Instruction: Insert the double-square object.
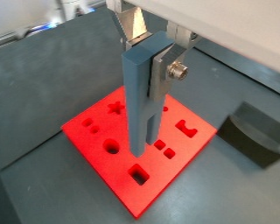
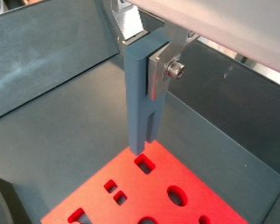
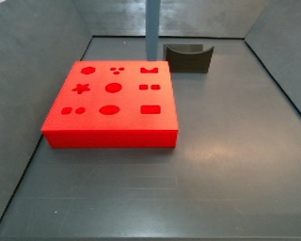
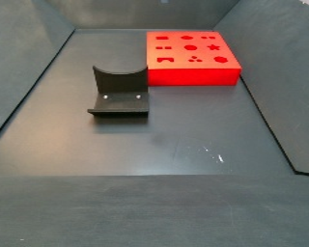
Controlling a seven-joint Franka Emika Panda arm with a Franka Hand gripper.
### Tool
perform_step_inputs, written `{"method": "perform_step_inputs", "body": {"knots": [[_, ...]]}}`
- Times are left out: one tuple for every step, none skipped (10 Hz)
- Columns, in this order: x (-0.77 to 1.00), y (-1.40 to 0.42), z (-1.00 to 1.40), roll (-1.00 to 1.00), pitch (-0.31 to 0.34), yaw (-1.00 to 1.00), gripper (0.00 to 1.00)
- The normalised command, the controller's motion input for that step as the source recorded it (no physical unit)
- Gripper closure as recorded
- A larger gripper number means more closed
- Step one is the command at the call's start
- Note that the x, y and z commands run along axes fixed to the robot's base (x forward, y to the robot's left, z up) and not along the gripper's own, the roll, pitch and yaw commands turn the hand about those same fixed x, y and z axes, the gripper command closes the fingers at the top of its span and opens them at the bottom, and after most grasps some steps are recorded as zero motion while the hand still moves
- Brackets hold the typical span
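Observation:
My gripper [image 1: 149,54] shows in both wrist views [image 2: 149,52], shut on a long blue-grey bar [image 1: 139,101] with its lower end split into two square prongs. The bar hangs upright, its lower end [image 2: 139,140] a little above the large red block [image 1: 166,171] with shaped cutouts, near a square hole [image 2: 143,162]. In a side view the bar [image 3: 152,28] comes down at the far edge of the red block [image 3: 109,132], and the gripper itself is out of frame. No tiny loose red piece shows in any view.
A dark grey curved-top holder [image 3: 188,56] stands on the floor beside the red block, and it also shows in the second side view [image 4: 119,95] and in a wrist view [image 1: 257,131]. Grey walls enclose the floor [image 3: 203,179].

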Motion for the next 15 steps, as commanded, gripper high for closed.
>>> {"method": "perform_step_inputs", "body": {"knots": [[0.00,0.00,-0.06,0.00,0.000,-1.00,1.00],[0.00,0.00,-0.05,0.00,0.000,-1.00,1.00],[0.00,0.00,-0.04,0.00,0.000,-1.00,1.00],[0.00,0.00,-0.07,0.00,0.000,-1.00,1.00],[0.00,0.15,-0.09,0.01,0.000,-0.87,1.00],[-0.03,0.23,-0.08,0.00,0.000,-0.80,1.00],[-0.04,0.27,-0.07,0.00,0.000,-0.75,1.00],[-0.06,0.33,-0.06,0.00,0.000,-0.70,1.00],[-0.07,0.36,-0.03,0.00,0.000,-0.66,1.00],[-0.08,0.39,-0.02,0.00,-0.006,-0.63,1.00],[-0.07,0.37,-0.01,0.00,-0.011,-0.65,1.00],[0.00,0.22,0.00,0.00,-0.057,-0.80,1.00],[0.00,0.00,0.00,0.00,-0.043,-1.00,1.00],[0.00,0.00,0.00,0.00,-0.021,-1.00,1.00],[0.00,0.00,0.00,0.00,-0.011,-1.00,1.00]]}}
